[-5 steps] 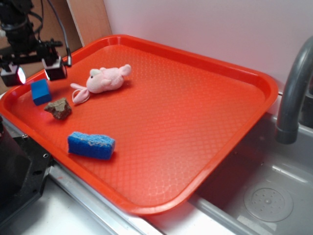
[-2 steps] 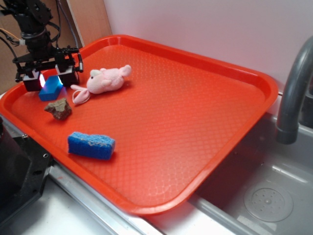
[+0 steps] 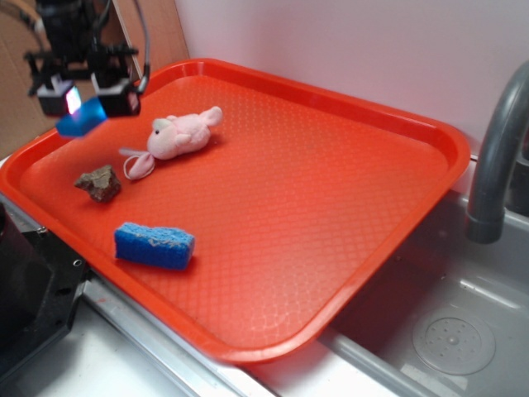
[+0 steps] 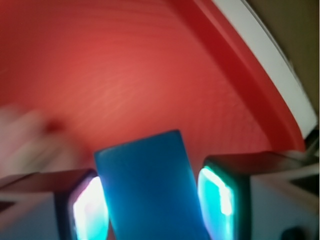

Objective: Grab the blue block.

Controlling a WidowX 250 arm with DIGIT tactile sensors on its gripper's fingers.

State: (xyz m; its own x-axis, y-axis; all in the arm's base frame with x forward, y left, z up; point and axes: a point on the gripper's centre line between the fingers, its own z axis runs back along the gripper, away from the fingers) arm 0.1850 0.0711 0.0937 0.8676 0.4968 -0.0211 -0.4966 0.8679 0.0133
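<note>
The blue block is a small smooth solid-blue piece, held tilted between the two fingers of my gripper and lifted clear above the far-left corner of the red tray. In the wrist view the blue block fills the gap between the glowing pads, and the gripper is shut on it with blurred red tray below.
On the tray lie a pink plush toy, a brown rock and a rough blue sponge. A grey faucet and a steel sink stand to the right. A wooden panel rises behind the arm.
The gripper came down around the blue block, shut on it, and has now risen with it off the tray. The other things have not moved.
</note>
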